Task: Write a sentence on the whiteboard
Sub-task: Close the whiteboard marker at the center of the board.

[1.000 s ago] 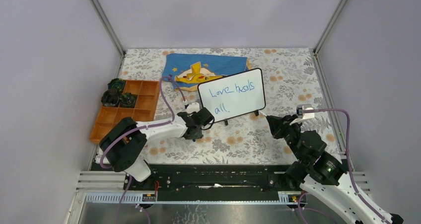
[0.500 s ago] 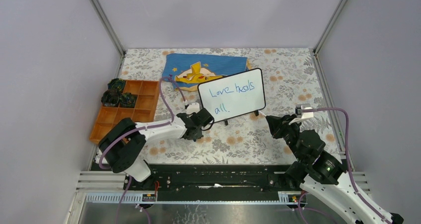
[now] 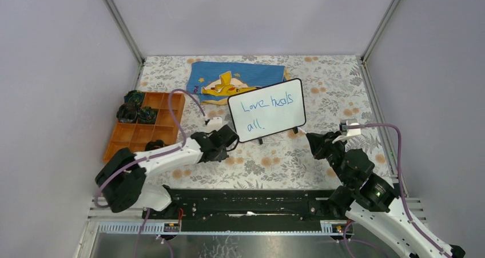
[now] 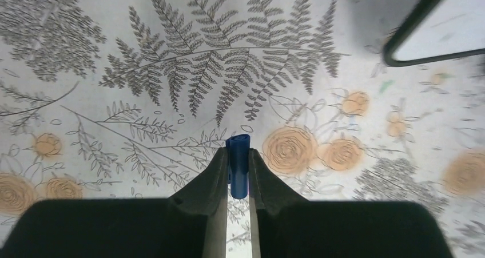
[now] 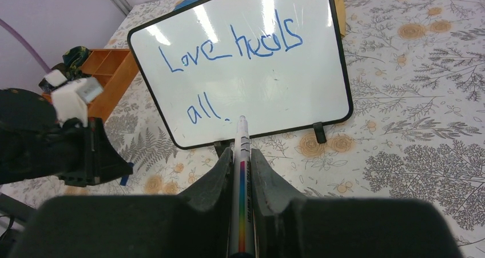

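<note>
The whiteboard (image 3: 281, 122) stands propped on its little black feet at mid-table. The sentence (image 3: 266, 104) on it reads "Love heals all" in blue, and the right wrist view shows the sentence (image 5: 229, 49) clearly. My left gripper (image 3: 223, 139) sits low beside the board's lower left corner. The left gripper (image 4: 238, 152) is shut on a small blue marker cap (image 4: 238, 175) just above the tablecloth. My right gripper (image 3: 313, 140) is by the board's lower right corner. That right gripper (image 5: 242, 150) is shut on a white marker (image 5: 242, 137) with a rainbow stripe, tip toward the whiteboard (image 5: 286, 92), not touching it.
An orange compartment tray (image 3: 150, 126) with dark bundles (image 3: 135, 110) sits at the left. A blue cloth with a yellow figure (image 3: 237, 80) lies behind the board. Grey walls close in the floral tablecloth. The board's corner (image 4: 434, 38) shows in the left wrist view.
My left gripper has risen slightly by the board's corner, and its jaws have narrowed onto the blue cap. The right arm and the board have not moved.
</note>
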Action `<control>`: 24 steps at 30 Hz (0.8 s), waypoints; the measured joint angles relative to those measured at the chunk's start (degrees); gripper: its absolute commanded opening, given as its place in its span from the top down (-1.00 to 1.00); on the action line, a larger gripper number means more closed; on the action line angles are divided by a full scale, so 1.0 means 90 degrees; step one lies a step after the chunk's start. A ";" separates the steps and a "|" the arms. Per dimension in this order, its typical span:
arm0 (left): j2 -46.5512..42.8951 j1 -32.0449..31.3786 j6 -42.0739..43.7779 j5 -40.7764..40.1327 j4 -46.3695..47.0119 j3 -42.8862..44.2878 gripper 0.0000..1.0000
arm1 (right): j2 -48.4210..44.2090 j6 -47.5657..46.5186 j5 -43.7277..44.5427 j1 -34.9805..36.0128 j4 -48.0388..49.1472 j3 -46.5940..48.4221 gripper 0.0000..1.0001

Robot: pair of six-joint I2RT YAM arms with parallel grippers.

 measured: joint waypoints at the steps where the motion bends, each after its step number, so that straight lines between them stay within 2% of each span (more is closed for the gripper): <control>1: -0.0231 0.0000 -0.0002 -0.0039 -0.0066 0.0019 1.00 | 0.0000 -0.0019 0.0000 0.0000 0.0000 0.0000 1.00; 6: -0.1195 0.0000 0.0010 -0.0265 -0.0335 0.0410 1.00 | 0.0202 -0.0260 0.0019 0.0000 0.0034 0.0177 1.00; 12: -0.2548 0.0000 0.0260 -0.0580 -0.0107 0.1076 1.00 | 0.1137 -0.0826 -0.0034 0.0000 0.0556 0.1001 1.00; 18: -0.3616 0.0002 0.0627 -0.0772 0.1013 0.1171 1.00 | 0.2290 -0.1219 -0.0517 -0.0005 0.1719 0.1848 1.00; 24: -0.3905 0.0002 0.0699 -0.0794 0.2244 0.1171 1.00 | 0.2987 -0.1416 -0.0889 0.0005 0.3164 0.2108 1.00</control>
